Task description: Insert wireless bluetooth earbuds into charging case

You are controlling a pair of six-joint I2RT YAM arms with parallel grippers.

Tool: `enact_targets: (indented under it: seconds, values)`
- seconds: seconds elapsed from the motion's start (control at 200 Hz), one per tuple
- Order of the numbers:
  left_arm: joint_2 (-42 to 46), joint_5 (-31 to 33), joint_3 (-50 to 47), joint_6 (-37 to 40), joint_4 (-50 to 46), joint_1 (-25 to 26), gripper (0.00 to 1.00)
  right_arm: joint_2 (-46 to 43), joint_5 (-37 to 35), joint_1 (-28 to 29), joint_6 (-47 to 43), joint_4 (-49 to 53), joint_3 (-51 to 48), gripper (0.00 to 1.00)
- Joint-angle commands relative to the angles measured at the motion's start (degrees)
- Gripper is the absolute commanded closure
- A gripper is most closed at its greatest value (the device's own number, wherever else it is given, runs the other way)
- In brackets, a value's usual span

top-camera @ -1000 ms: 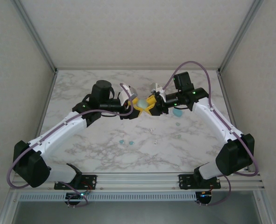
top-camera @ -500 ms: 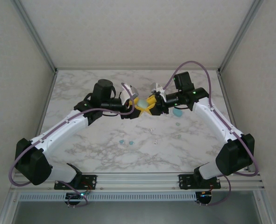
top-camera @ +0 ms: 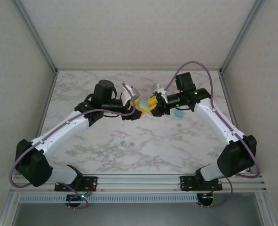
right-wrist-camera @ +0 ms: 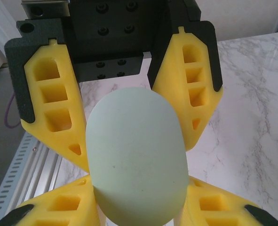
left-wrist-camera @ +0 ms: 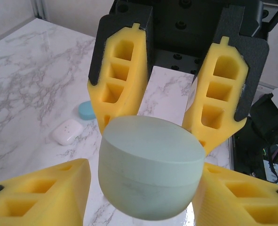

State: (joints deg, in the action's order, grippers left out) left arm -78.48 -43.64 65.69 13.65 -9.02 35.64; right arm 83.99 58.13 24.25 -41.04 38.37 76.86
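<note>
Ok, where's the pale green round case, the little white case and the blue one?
pale green round case point(left-wrist-camera: 150, 176): left wrist view, its front side.
little white case point(left-wrist-camera: 67, 132): left wrist view, its left side.
light blue case point(left-wrist-camera: 87, 111): left wrist view, left of the middle.

Even, bright light, faint shadows; close wrist views sharp, backgrounds slightly blurred.

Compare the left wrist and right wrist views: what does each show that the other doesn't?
Left wrist: a teal case and a white case lying on the table beyond the fingers. Right wrist: a ribbed metal rail beside the table. Both: the green case clamped between the left gripper and the right gripper, with four yellow fingers around it.
</note>
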Motion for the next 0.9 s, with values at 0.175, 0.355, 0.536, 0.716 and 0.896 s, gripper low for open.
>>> enact_targets:
  seconds: [0.175, 0.355, 0.536, 0.716, 0.896]
  values:
    - [0.2, -0.8, 0.8, -0.7, 2.2, 0.4, 0.42, -0.2, 1.2, 0.3, -0.9, 0.9, 1.6, 0.68]
    - [0.1, -0.6, 0.8, -1.0, 2.4, 0.4, 0.4, 0.1, 0.9, 0.3, -0.9, 0.7, 1.6, 0.68]
    - [0.4, -0.3, 0.5, -0.6, 2.3, 0.4, 0.45, -0.3, -0.1, 0.3, -0.9, 0.6, 1.3, 0.68]
    - [0.4, -0.4, 0.5, -1.2, 2.3, 0.4, 0.42, -0.8, 1.2, 0.4, -0.4, 0.0, 1.2, 0.68]
    - [0.3, -0.9, 0.5, -1.7, 2.3, 0.4, 0.4, -0.4, -1.0, 0.5, -0.8, 0.5, 1.1, 0.68]
